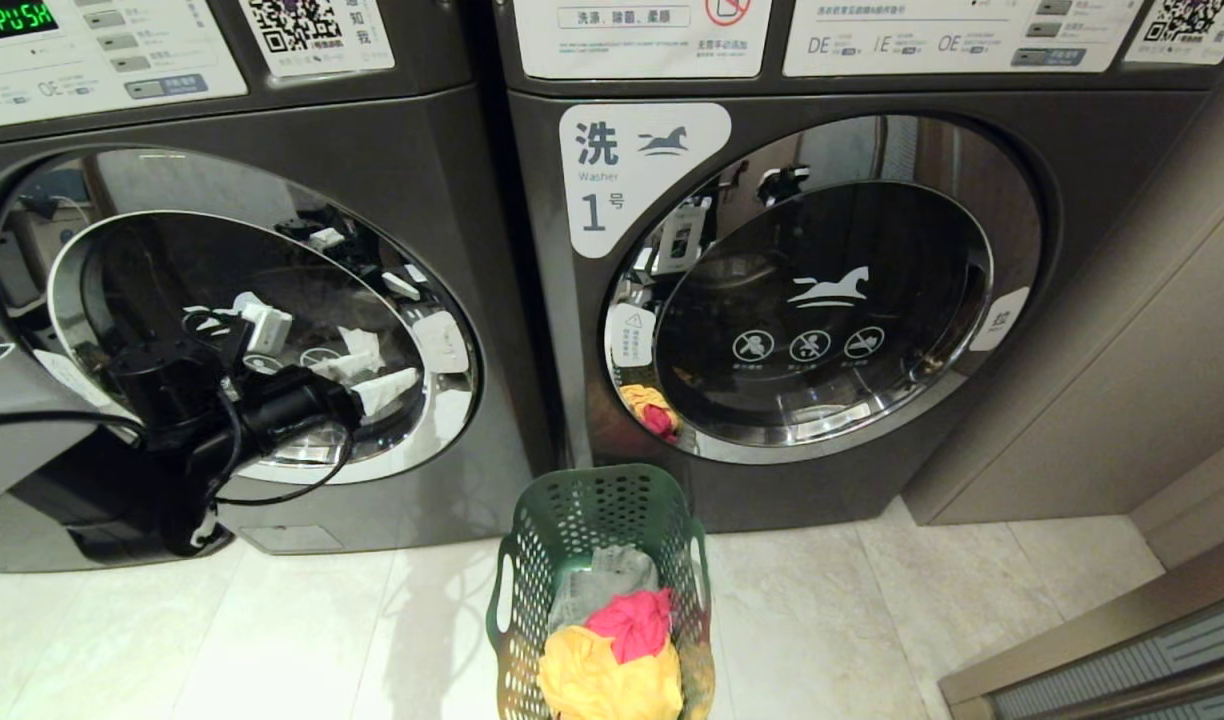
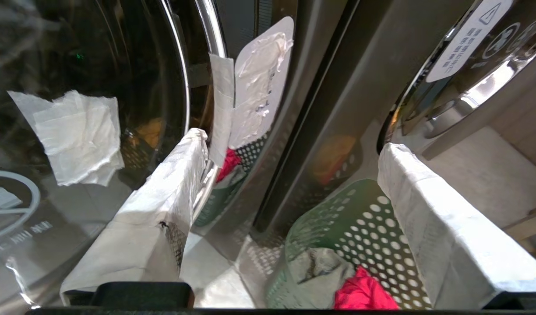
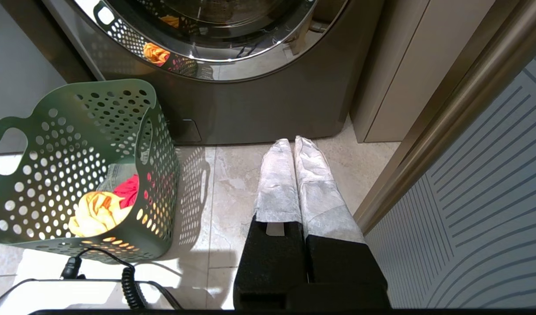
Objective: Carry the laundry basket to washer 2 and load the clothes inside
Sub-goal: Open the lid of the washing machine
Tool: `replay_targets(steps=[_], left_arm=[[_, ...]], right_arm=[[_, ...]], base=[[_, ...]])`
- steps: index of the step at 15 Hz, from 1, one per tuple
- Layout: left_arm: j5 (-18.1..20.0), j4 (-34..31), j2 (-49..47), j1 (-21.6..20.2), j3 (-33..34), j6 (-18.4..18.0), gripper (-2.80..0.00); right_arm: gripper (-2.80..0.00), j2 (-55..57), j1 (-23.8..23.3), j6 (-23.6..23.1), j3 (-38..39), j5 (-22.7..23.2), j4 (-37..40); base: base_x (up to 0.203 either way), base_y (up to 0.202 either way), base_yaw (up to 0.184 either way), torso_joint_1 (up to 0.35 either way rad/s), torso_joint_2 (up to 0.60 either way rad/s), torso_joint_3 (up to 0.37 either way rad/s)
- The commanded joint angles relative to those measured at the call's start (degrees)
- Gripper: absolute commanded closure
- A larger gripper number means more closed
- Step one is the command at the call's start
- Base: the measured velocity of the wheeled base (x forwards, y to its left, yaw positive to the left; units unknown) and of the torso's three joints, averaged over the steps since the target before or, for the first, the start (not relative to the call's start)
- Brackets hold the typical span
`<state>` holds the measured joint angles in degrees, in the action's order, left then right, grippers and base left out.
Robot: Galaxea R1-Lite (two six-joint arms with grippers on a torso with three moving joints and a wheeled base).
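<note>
The dark green laundry basket [image 1: 532, 560] stands on the floor between two washers, holding the clothes: a yellow piece [image 1: 607, 680], a pink-red one [image 1: 632, 620] and a grey one [image 1: 602, 580]. The left washer [image 1: 392, 170], beside the one labelled 1, seems to be washer 2; its number is out of view and its door looks closed. My left gripper [image 1: 377, 375] [image 2: 294, 144] is open and empty in front of that door's right edge, one finger [image 2: 163, 210] by the chrome rim. The right gripper [image 3: 294, 142] is shut, high over the floor right of the basket [image 3: 75, 131].
Washer 1 [image 1: 1072, 330] stands on the right with its door closed. A beige cabinet wall [image 1: 1152, 380] and a ribbed panel [image 3: 478, 210] close off the right side. A white taped patch [image 2: 259, 78] sits at the left washer's door edge. Pale tiles [image 1: 872, 620] surround the basket.
</note>
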<state>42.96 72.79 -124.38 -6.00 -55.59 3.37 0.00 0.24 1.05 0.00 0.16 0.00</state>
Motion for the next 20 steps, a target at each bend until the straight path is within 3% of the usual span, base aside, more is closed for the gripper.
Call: replay_targets(steps=[1,5,9,12,20], left_arm=[[-0.88,2.73,-1.55,0.13,0.05,-1.08,-2.80],[-6.95,3.97,-2.25,2.10,-0.14,-1.53,-2.80],[-7.76,4.53,-3.47,4.09,-1.23,-1.63,-2.80],[-11.16,4.49,-5.73,5.61,-4.46,-2.23,-2.80],[-15.13,4.43,-8.47,7.54,-8.52,-2.41,-2.80]], right_arm=[[0.00,0.02,0.02,0.01,0.00,0.02,0.00],[0.00,0.09,0.02,0.01,0.00,0.02,0.00],[0.00,0.00,0.02,0.01,0.00,0.02,0.00],[0.00,0.02,0.02,0.01,0.00,0.02,0.00],[0.00,0.08,0.02,0.01,0.00,0.02,0.00]], base=[[0.000,0.000,0.000,0.000,0.00,0.000],[0.000,0.000,0.000,0.000,0.00,0.000],[0.000,0.000,0.000,0.000,0.00,0.000],[0.000,0.000,0.000,0.000,0.00,0.000],[0.000,0.000,0.000,0.000,0.00,0.000]])
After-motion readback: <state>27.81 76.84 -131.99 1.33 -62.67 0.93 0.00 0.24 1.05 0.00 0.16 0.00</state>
